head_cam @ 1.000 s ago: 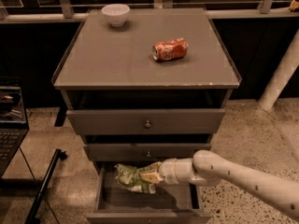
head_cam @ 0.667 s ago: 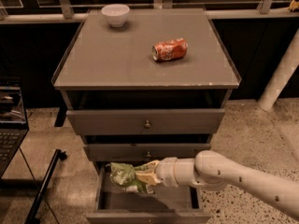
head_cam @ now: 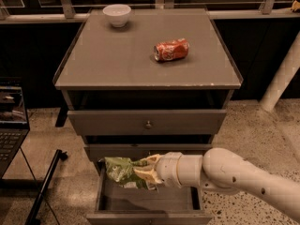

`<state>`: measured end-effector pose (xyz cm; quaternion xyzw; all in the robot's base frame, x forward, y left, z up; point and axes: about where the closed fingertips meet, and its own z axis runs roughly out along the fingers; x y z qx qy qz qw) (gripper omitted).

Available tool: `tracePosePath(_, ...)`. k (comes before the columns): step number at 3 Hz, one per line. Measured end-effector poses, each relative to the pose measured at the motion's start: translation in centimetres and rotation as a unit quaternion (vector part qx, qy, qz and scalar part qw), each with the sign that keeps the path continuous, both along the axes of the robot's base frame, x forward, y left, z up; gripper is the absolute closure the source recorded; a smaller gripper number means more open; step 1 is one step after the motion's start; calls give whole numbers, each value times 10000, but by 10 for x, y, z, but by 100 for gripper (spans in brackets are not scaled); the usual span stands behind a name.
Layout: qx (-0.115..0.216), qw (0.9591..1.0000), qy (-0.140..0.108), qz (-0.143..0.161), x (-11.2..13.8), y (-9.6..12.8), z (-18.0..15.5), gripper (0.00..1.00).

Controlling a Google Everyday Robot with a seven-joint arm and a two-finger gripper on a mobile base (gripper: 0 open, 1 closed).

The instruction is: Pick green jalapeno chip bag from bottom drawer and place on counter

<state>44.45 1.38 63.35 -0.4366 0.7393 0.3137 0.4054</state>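
The green jalapeno chip bag point(head_cam: 121, 171) is crumpled, green with pale patches, and hangs above the left half of the open bottom drawer point(head_cam: 145, 203). My gripper point(head_cam: 143, 172) comes in from the right on a white arm and is shut on the bag's right end, holding it clear of the drawer floor. The counter point(head_cam: 117, 60) is the flat grey-brown top of the cabinet, well above the gripper.
An orange-red soda can point(head_cam: 171, 49) lies on its side on the counter's right half. A white bowl point(head_cam: 116, 14) stands at its back left. Two knobbed drawers point(head_cam: 147, 123) are above the gripper. A laptop point(head_cam: 11, 125) and a dark stand leg point(head_cam: 44, 189) are at left.
My gripper has lifted the chip bag up and to the left, out of the drawer tray. The can and bowl have not moved.
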Motion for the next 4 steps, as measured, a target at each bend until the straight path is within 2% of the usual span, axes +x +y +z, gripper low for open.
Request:
tracePosePath(1, 0, 10000, 0, 0, 0, 0, 0, 100)
tracePosePath(2, 72, 9997, -242, 25, 6, 3, 18, 100)
tracePosePath(3, -42, 9969, -790, 32, 20, 5, 77, 100)
tracePosePath(4, -302, 9905, -1341, 2, 31, 7, 139, 100)
